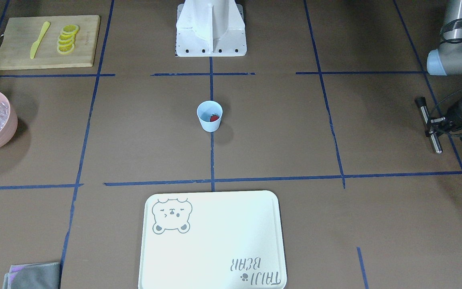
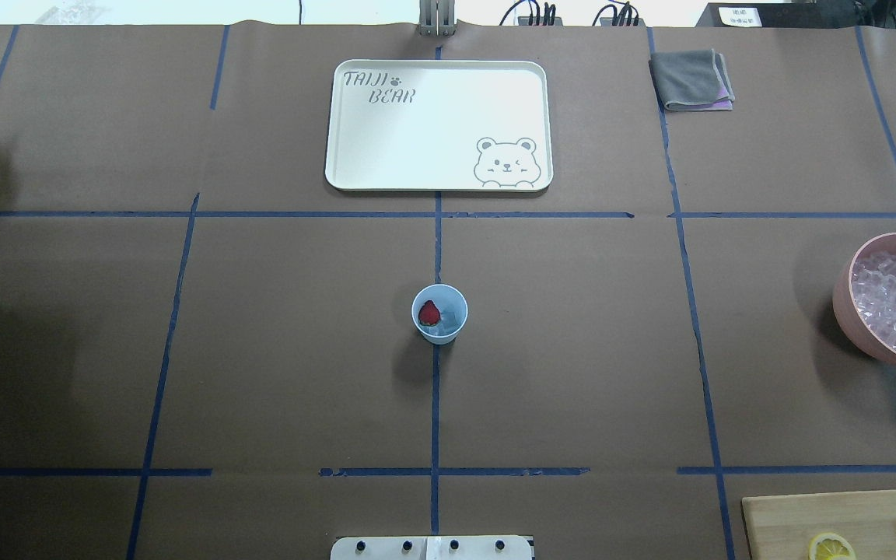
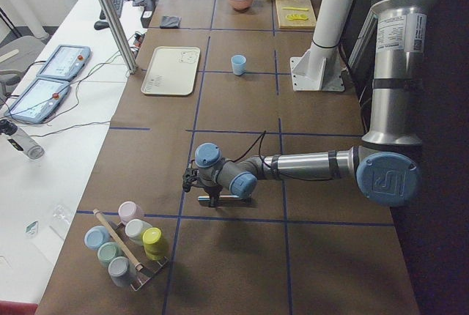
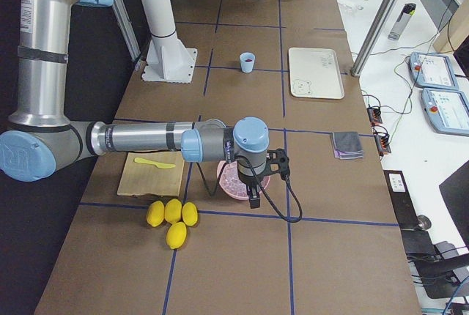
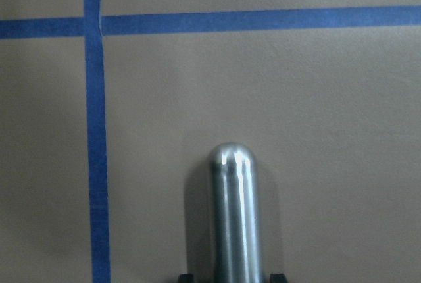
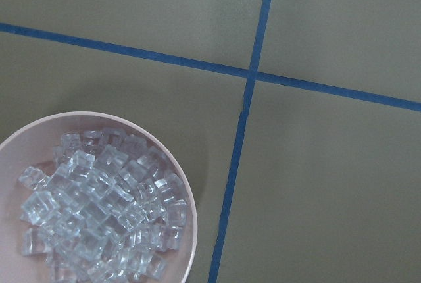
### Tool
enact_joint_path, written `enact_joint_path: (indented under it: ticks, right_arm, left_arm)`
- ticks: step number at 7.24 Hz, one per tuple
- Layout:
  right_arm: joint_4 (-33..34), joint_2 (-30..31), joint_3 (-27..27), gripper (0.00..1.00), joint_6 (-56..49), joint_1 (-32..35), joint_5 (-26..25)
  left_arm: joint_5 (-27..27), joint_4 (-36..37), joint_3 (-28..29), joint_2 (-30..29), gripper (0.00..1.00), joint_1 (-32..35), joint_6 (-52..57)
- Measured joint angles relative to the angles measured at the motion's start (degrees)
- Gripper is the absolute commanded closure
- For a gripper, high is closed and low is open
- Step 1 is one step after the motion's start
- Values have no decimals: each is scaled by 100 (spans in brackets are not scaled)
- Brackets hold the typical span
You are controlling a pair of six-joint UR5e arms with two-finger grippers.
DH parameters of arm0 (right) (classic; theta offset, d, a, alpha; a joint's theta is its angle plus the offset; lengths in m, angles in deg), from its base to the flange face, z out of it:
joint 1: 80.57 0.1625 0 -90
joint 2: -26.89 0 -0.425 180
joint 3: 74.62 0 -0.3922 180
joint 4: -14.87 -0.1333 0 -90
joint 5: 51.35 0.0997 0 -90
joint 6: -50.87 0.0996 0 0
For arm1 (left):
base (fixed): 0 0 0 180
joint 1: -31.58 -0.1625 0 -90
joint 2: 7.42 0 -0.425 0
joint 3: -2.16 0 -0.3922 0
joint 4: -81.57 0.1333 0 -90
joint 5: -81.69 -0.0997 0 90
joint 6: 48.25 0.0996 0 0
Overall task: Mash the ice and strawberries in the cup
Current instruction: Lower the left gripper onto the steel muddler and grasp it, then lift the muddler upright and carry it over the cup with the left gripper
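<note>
The light blue cup stands upright at the table's middle, also in the overhead view. Inside it lie one red strawberry and a few clear ice cubes. More ice fills a pink bowl. My left gripper is far from the cup at the table's left end, closing on a steel masher rod lying on the paper. My right gripper hangs over the pink bowl's edge. It is wide open.
A white bear tray lies across the table from the robot base. A wooden board carries lemon slices and a yellow knife. Whole lemons, a grey cloth and a rack of cups sit at the edges.
</note>
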Motion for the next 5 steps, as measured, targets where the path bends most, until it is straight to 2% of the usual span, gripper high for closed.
enact_joint_path:
  ticks: [3, 5]
  right_arm:
    - [0, -5, 6, 1, 8, -2, 3]
    - [0, -8, 4, 1, 16, -2, 3]
  left_arm:
    - [-2, -91, -513, -376, 99, 5, 148]
    - [-8, -641, -773, -891, 98, 8, 1135]
